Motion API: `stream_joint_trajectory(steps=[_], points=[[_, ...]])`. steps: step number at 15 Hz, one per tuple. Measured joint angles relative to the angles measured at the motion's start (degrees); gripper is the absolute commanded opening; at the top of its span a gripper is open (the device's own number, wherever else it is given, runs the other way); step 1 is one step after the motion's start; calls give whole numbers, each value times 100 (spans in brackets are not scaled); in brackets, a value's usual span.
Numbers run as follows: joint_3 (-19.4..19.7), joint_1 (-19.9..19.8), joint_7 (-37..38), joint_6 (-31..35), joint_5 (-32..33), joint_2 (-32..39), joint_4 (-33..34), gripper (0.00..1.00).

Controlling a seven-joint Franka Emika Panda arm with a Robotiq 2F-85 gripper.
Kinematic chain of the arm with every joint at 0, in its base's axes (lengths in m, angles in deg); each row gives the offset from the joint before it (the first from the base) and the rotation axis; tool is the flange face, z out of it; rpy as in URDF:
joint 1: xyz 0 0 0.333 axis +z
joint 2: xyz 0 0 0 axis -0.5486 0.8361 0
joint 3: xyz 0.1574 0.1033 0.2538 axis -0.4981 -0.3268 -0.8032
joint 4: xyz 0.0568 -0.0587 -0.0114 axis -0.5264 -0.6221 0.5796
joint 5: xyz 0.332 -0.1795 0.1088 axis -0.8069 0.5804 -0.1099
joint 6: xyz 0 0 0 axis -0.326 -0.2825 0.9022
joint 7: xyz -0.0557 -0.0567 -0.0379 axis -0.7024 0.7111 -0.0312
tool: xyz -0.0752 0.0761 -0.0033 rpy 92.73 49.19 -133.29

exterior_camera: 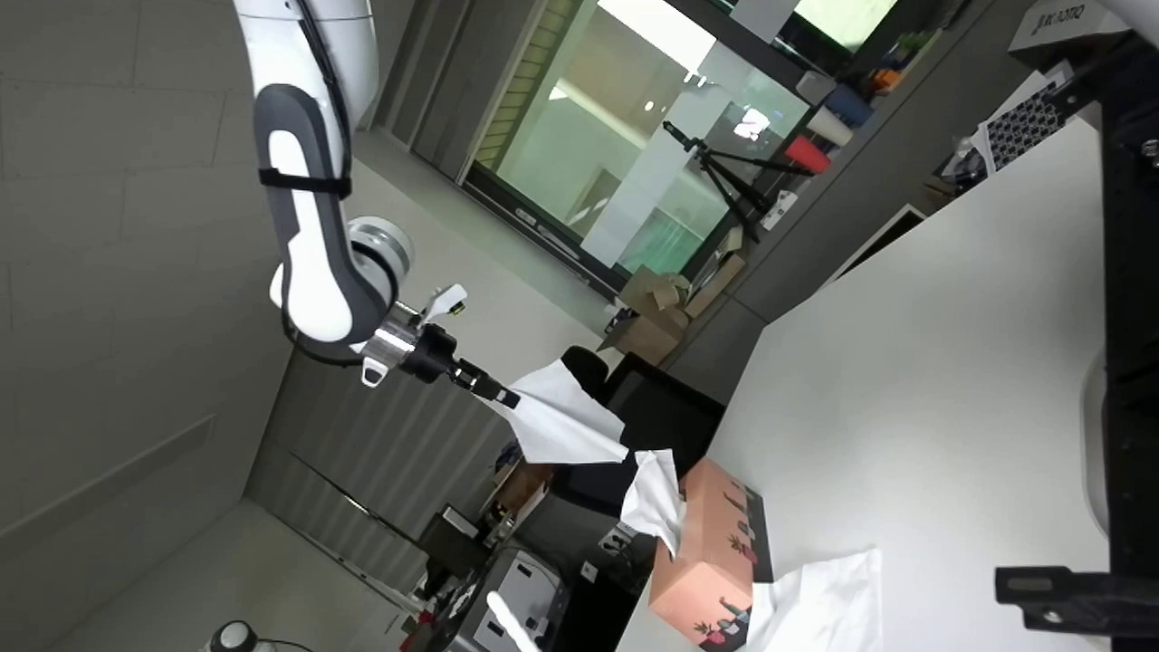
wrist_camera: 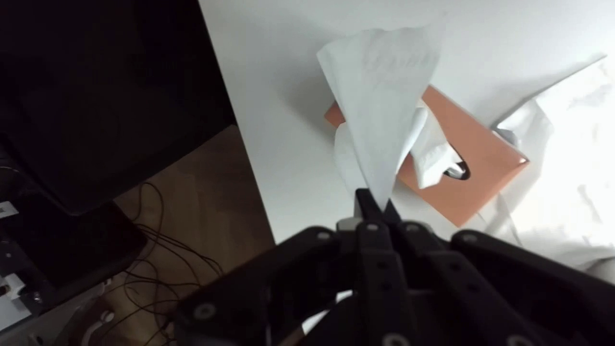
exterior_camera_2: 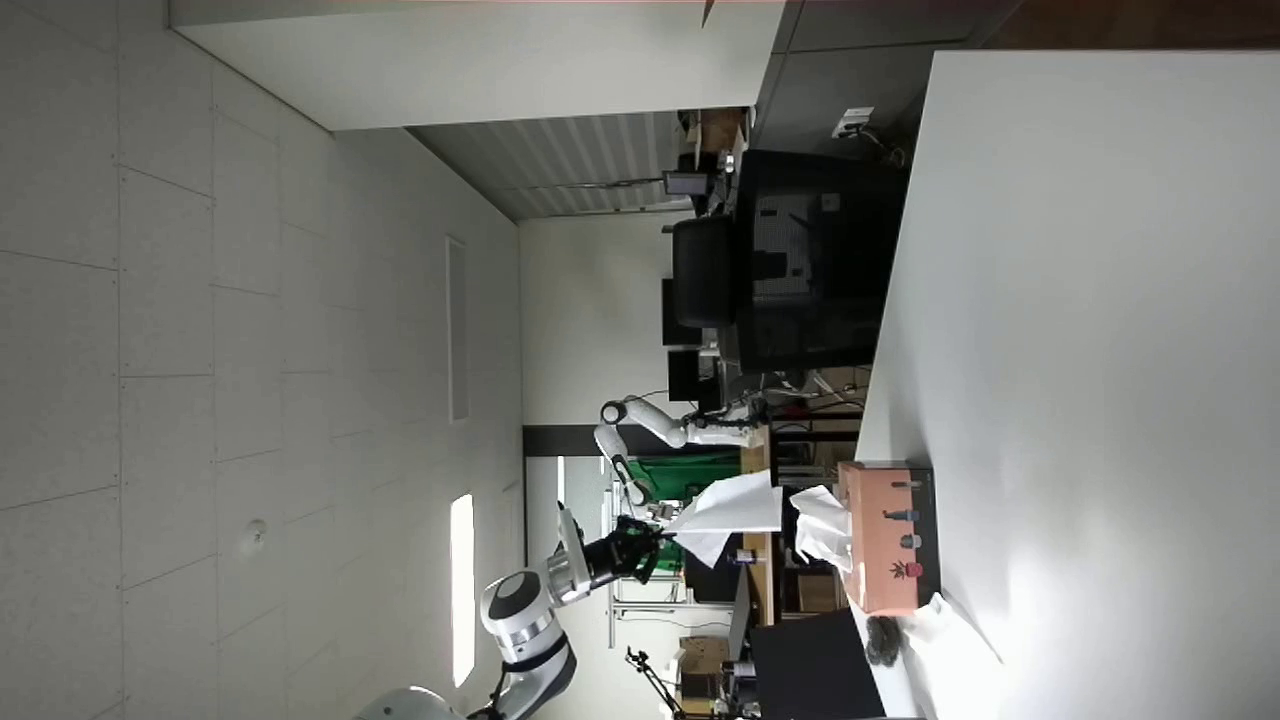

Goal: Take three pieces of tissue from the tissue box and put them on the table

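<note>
My gripper (exterior_camera: 507, 397) is shut on a white piece of tissue (exterior_camera: 561, 417) and holds it in the air over the tissue box (exterior_camera: 711, 543). The gripper (exterior_camera_2: 662, 538) and held tissue (exterior_camera_2: 730, 508) show in both exterior views. In the wrist view the fingertips (wrist_camera: 379, 204) pinch the narrow end of the tissue (wrist_camera: 389, 91), which covers part of the box (wrist_camera: 480, 144). The box is pink-salmon and stands on the white table (exterior_camera_2: 1090, 300). Another tissue (exterior_camera_2: 823, 525) pokes from its slot, close to the held one. A loose white tissue (exterior_camera: 824, 602) lies on the table beside the box.
A dark fuzzy thing (exterior_camera_2: 884, 640) lies by the box near the table edge. A black chair (exterior_camera: 652, 412) stands beyond the table. A black frame (exterior_camera: 1132, 317) runs along the table's side. In the wrist view, cables (wrist_camera: 163, 259) lie on the floor past the table edge.
</note>
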Motion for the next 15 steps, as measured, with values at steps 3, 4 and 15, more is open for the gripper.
stream_joint_trajectory(steps=[3,4,15], points=[[-334,-8,-684,-798,-771,-297,-167,0],[-410,-10,-889,-1105,-1034,-352,-190,0],[-390,-475,-2274,-3678,-2470,930,180,0]])
